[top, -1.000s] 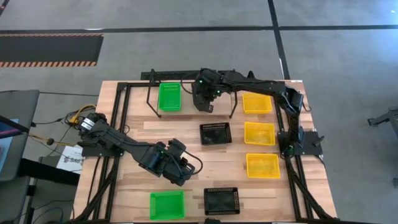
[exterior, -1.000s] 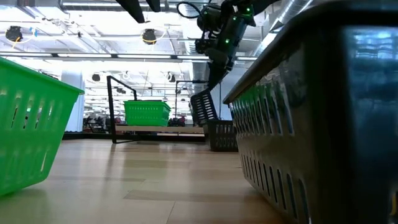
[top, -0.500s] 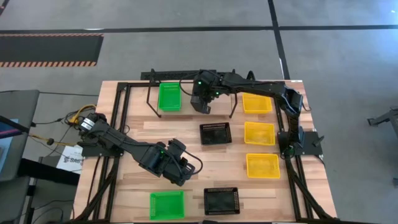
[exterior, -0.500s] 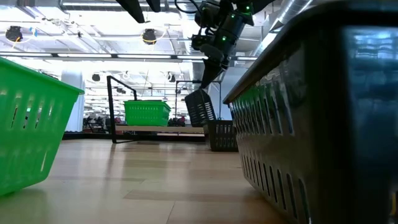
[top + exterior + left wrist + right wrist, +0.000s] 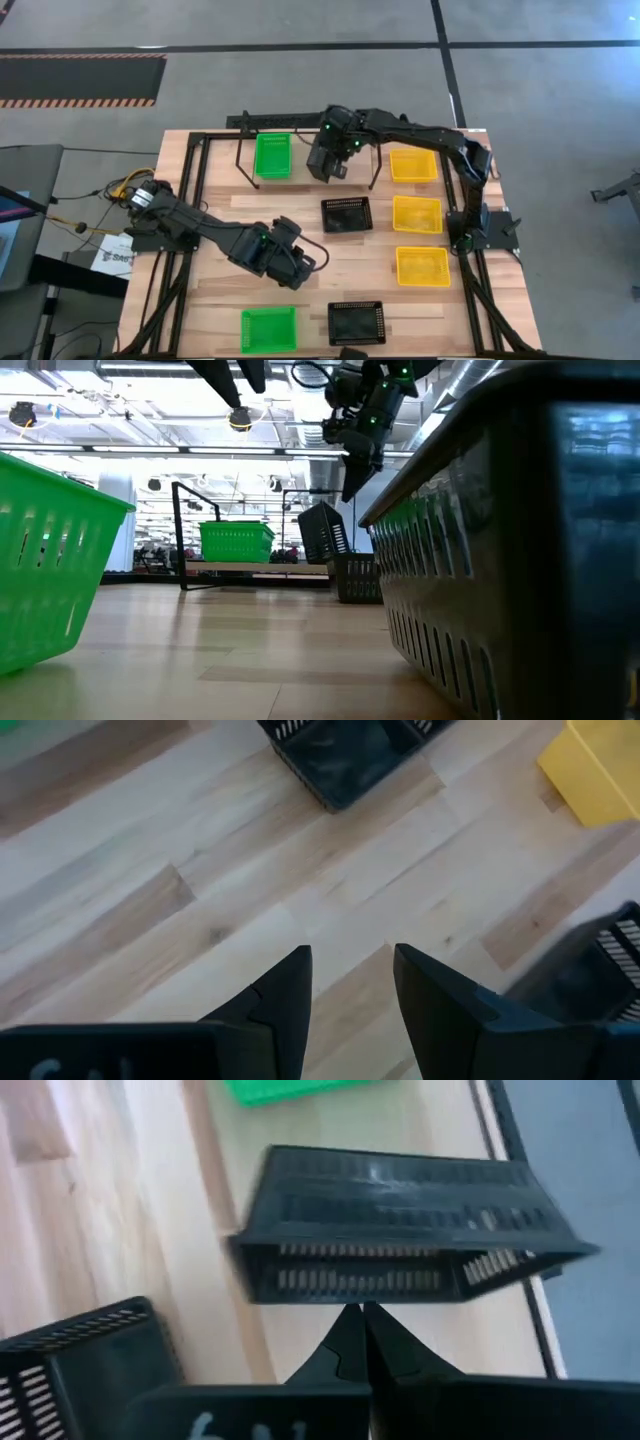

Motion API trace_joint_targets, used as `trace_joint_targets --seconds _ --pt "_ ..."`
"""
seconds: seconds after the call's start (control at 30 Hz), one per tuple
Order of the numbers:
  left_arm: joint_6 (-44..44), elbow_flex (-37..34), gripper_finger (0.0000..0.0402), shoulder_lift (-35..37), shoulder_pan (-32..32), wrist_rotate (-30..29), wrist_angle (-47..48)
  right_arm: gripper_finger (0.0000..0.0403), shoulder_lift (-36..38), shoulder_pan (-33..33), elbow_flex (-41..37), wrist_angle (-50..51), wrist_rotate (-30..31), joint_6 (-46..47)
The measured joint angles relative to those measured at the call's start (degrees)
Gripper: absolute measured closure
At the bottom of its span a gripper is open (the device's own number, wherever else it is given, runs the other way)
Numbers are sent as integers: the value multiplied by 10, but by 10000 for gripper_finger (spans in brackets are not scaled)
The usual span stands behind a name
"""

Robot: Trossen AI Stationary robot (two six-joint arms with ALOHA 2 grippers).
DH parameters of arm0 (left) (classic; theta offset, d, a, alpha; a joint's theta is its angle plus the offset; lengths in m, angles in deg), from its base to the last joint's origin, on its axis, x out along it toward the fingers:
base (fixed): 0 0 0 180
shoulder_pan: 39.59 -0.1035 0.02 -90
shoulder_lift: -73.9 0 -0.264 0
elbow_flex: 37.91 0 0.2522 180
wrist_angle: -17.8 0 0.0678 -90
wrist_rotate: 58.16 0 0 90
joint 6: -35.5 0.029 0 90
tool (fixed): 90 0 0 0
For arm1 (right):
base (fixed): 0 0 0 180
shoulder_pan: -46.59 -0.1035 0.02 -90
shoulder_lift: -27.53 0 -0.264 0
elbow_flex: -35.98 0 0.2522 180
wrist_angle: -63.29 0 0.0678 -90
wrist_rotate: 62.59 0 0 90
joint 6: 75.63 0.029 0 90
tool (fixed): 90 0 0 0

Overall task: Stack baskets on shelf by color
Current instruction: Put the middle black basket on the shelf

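Pretty evenly lit overall, bright from overhead, so shadows on the tabletop are short and soft. In the low view the ceiling lamps blow out a bit against the room. The near black basket and near green basket are big and soft-focused. The left wrist view's wood is slightly blurred, and its yellow basket is fuzzy too.

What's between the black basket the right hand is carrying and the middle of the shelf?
Nothing visible. The right hand is shut on the black basket, which hangs tilted above the shelf. The only thing showing on the shelf is a green basket at its left end, off to the side.
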Motion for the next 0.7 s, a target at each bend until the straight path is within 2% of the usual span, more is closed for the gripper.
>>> trace_joint_targets --seconds 0.1,0.27,0.7 --pt "12 0 271 0 -9 0 0 403 -2 23 -7 -7 -42 11" --pt "15 0 271 0 -23 4 2 403 -20 42 -49 -38 -49 15" --pt "16 0 271 0 -63 49 37 403 -20 53 -59 -134 -92 -5"
